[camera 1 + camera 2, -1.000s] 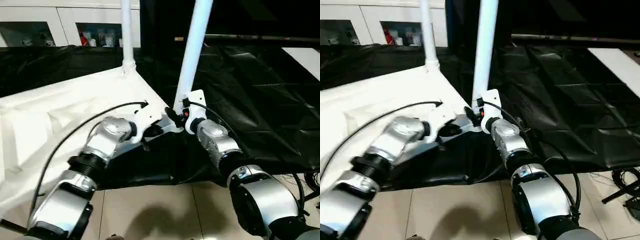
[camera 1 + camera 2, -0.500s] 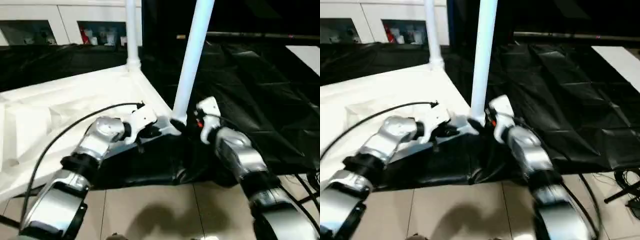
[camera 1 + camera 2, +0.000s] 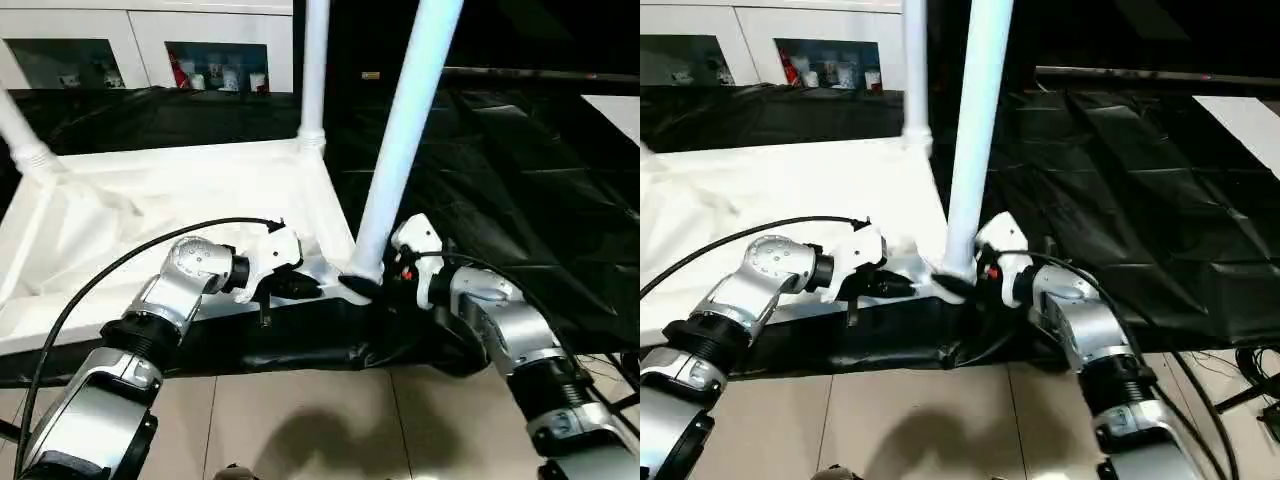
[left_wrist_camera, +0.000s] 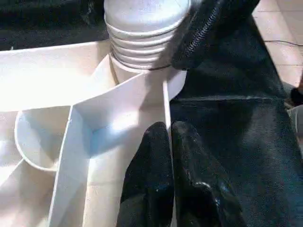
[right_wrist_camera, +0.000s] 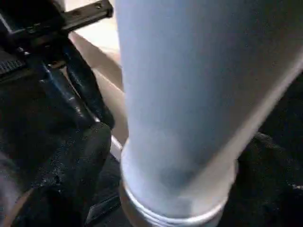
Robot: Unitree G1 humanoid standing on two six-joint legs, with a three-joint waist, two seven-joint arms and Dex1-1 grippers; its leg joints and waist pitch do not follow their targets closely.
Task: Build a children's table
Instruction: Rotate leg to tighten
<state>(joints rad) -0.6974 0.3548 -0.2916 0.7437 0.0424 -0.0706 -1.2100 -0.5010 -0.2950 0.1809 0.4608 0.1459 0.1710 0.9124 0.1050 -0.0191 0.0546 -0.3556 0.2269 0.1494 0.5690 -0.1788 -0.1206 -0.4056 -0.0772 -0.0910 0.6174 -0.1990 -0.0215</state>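
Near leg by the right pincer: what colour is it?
White; the near leg shows best in the right eye view.

white table top [image 3: 180, 190] and legs [image 3: 405, 140] look like smooth, slightly glossy plastic; the cover [image 3: 520, 170] is shiny, crinkly black sheeting, forearms [image 3: 500, 325] brushed silver metal.

Upright legs [image 3: 405, 140] — bare black cover [image 3: 540, 190] beyond.

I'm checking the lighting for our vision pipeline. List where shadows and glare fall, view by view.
Left eye view: a soft shadow lies on the floor tiles, and the black cover shows pale sheen along its folds. Left wrist view: the table top has a bright patch on its rib, with the left gripper dark against it. Right wrist view: the leg lightens toward its base.
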